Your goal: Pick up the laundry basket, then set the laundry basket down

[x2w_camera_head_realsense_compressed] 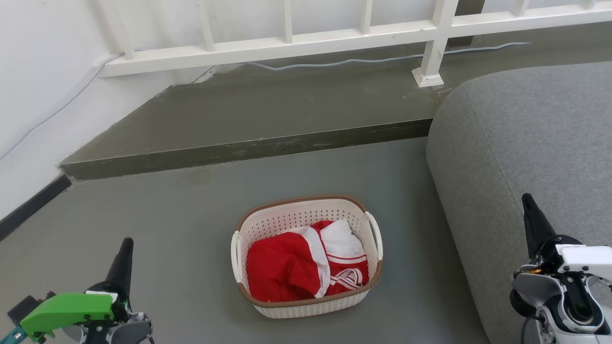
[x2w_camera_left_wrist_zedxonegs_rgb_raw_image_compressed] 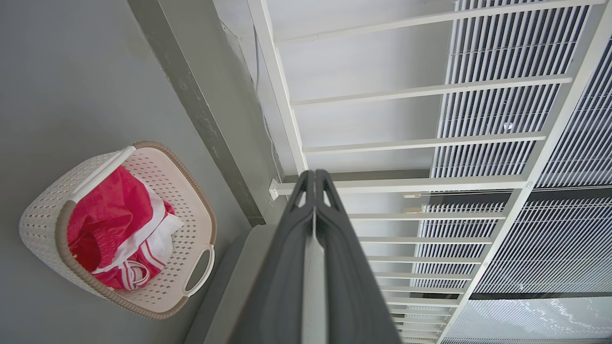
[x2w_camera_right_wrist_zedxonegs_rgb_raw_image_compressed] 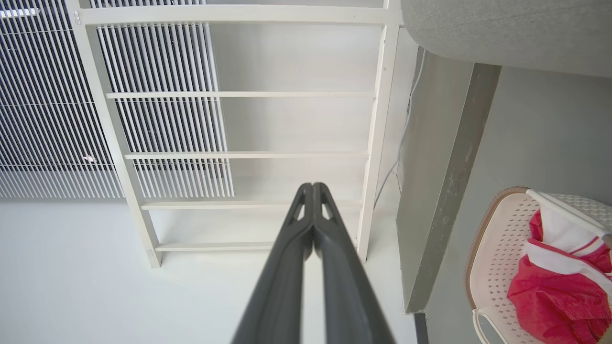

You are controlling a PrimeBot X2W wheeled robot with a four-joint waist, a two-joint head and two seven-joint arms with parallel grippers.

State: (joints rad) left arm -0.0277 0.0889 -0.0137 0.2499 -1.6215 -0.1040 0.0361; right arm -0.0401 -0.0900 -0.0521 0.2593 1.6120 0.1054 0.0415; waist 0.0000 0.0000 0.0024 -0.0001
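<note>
The laundry basket (x2w_camera_head_realsense_compressed: 311,308) sits on the floor (x2w_camera_head_realsense_compressed: 167,215) by the grey sofa (x2w_camera_head_realsense_compressed: 526,134), red clothes (x2w_camera_head_realsense_compressed: 282,267) inside. The left gripper (x2w_camera_head_realsense_compressed: 126,244) and right gripper (x2w_camera_head_realsense_compressed: 528,201) are pressed closed, holding nothing. Open both, reach down, grab each white handle (x2w_camera_head_realsense_compressed: 377,236), lift evenly

1 laundry basket (x2w_camera_head_realsense_compressed: 296,220), 2 loop handles (x2w_camera_head_realsense_compressed: 235,255), 1 left pincer (x2w_camera_head_realsense_compressed: 127,242), 1 right pincer (x2w_camera_head_realsense_compressed: 526,197), 1 sofa (x2w_camera_head_realsense_compressed: 516,143).
</note>
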